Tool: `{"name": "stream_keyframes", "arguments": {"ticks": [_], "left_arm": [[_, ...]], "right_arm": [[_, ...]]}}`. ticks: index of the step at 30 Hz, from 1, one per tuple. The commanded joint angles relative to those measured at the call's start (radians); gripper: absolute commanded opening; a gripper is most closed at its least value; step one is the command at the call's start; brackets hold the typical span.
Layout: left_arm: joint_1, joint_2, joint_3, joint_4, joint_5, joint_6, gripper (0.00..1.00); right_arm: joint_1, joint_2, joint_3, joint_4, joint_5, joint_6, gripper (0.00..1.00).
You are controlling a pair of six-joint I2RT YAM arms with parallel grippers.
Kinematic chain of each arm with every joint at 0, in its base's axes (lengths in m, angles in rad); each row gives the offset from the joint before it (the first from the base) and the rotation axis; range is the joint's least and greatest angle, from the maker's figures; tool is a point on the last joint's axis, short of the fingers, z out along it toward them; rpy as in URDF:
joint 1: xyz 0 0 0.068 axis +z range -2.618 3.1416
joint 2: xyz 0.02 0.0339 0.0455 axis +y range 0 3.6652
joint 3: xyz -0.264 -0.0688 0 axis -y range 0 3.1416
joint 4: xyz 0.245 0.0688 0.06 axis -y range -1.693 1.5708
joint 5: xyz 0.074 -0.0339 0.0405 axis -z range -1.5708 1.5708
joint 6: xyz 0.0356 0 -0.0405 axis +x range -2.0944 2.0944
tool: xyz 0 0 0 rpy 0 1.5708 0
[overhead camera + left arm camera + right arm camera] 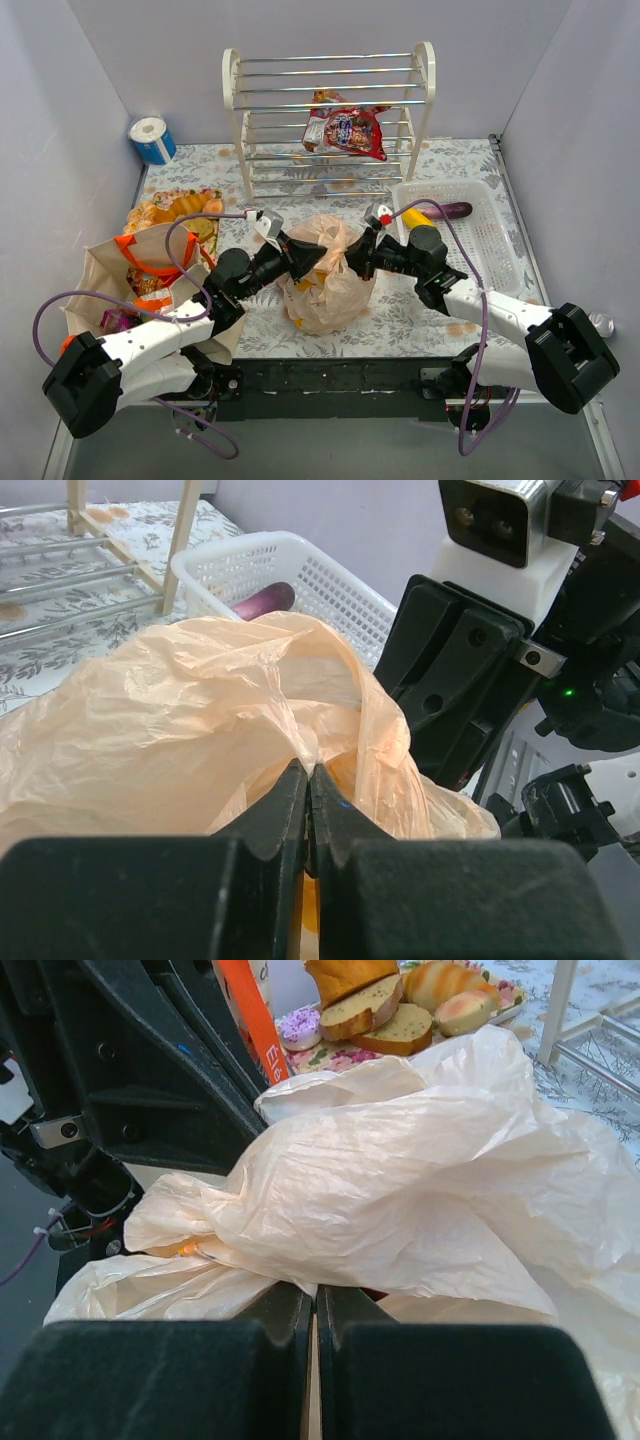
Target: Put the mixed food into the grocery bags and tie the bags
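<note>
Now | left fingers pinched shut on plastic bag | right fingers clamp its opposite side | held close, likely for knotting.

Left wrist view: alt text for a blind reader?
The left gripper pinches a fold of the peach plastic bag filling the foreground. The right arm sits close on the right; behind, a white basket holds a purple eggplant.

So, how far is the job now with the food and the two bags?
Not finished, but well along: the plastic bag looks full, and the tote holds packets. In hand: the left gripper and the right gripper are both shut on the plastic bag's top, probably tying it. Left: a red packet lies on the rack, and the tote is not tied.
</note>
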Motion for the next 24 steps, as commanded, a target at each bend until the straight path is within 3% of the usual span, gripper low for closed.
{"name": "stream_keyframes", "arguments": {"ticks": [1,6,7,9,10,13,15,19,24], "left_arm": [[0.034,-0.032,0.000,0.023,0.001,-0.007,0.00],[0.034,-0.009,-0.017,0.077,0.058,-0.024,0.00],[0.034,-0.012,-0.017,0.077,0.054,-0.022,0.00],[0.034,-0.018,-0.010,0.057,0.032,-0.010,0.00],[0.034,-0.024,-0.008,0.053,0.018,-0.005,0.00],[0.034,-0.036,-0.007,0.048,0.012,0.010,0.00],[0.034,-0.039,-0.005,0.045,0.012,0.021,0.00],[0.034,-0.035,-0.005,0.057,0.029,0.025,0.00],[0.034,-0.006,-0.022,0.106,0.057,-0.004,0.00]], "right_arm": [[-0.034,-0.010,-0.007,-0.126,0.081,-0.069,0.01],[-0.035,0.024,-0.007,-0.063,0.006,-0.032,0.01],[-0.034,0.032,-0.004,-0.063,-0.005,-0.028,0.06],[-0.034,0.032,0.011,-0.102,-0.010,-0.029,0.24],[-0.035,0.024,0.013,-0.116,-0.010,-0.029,0.40],[-0.034,-0.003,0.005,-0.165,0.012,-0.040,0.50],[-0.034,-0.019,0.001,-0.187,0.024,-0.045,0.50],[-0.034,0.000,-0.004,-0.169,-0.037,-0.049,0.26],[-0.032,0.078,0.013,-0.037,-0.175,-0.009,0.19]]}}
